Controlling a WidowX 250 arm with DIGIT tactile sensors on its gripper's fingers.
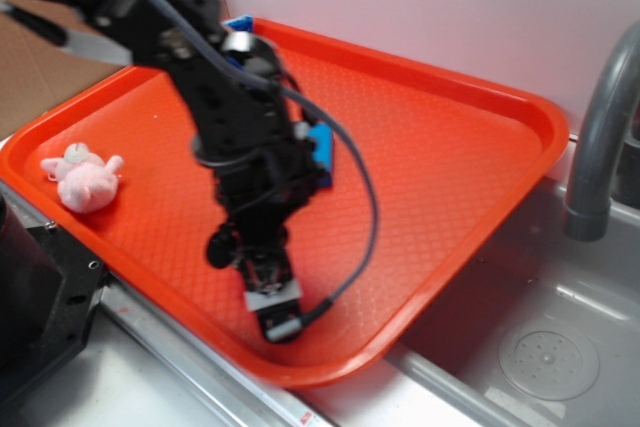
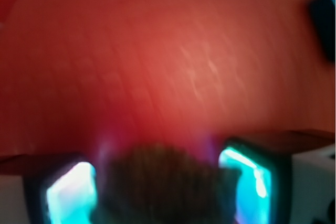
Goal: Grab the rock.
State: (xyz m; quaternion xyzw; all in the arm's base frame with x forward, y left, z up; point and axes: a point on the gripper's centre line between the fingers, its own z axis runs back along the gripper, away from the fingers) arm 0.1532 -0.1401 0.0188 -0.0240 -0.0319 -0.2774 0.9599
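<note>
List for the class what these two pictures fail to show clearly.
- Rock: wrist view, blurred and cut off by the bottom edge; hidden by the arm in the exterior view.
- Gripper: exterior view, grip hidden.
- Blue block: exterior view, mostly behind the arm.

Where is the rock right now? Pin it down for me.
In the wrist view the rock sits at the bottom centre, between the claw's two fingers. In the exterior view the claw hides it, low over the orange tray's near edge.

Rock point(image 2: 163, 187) between gripper point(image 2: 160, 190) fingers point(image 2: 71, 195) (blurred), over orange tray point(image 2: 157, 61).
</note>
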